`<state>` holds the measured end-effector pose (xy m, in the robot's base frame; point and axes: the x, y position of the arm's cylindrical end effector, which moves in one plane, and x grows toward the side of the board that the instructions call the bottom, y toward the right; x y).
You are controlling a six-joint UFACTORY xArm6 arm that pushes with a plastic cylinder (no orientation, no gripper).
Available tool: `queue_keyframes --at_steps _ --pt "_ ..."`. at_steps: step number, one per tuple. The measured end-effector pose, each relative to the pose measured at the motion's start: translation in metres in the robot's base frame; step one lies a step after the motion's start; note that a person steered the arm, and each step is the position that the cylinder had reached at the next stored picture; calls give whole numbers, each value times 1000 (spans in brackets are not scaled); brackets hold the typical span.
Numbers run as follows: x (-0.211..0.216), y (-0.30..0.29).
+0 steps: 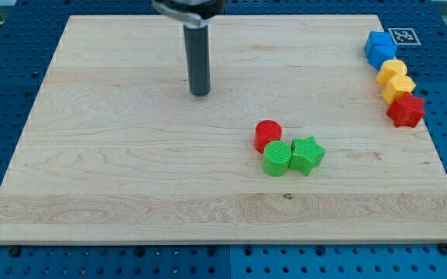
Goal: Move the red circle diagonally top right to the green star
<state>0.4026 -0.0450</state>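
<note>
Green cylinder (276,159) nearest the camera, mid-counter, in a tight cluster of three.

Left to right: my tip (200,93) sits on the wooden counter (115,170), far and left of the cluster, well apart from every block; no hand shows on the rod, so nothing to report of wide or narrow. Red circle (268,135) is just beyond the green cylinder, touching it. Green star (307,154) is right of the cylinder, touching it, near-right of the red circle. Far right edge: two blue blocks (379,48) farthest, two yellow blocks (395,78) next, red star (405,111) nearest, all in a close line.
</note>
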Motion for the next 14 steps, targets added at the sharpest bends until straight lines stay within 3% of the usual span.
queue_keyframes --at_steps 1,2,3,6,8,14 --pt "46 11" --pt "64 51" --pt "64 105" --pt "64 130" --pt "79 102" --pt "93 198"
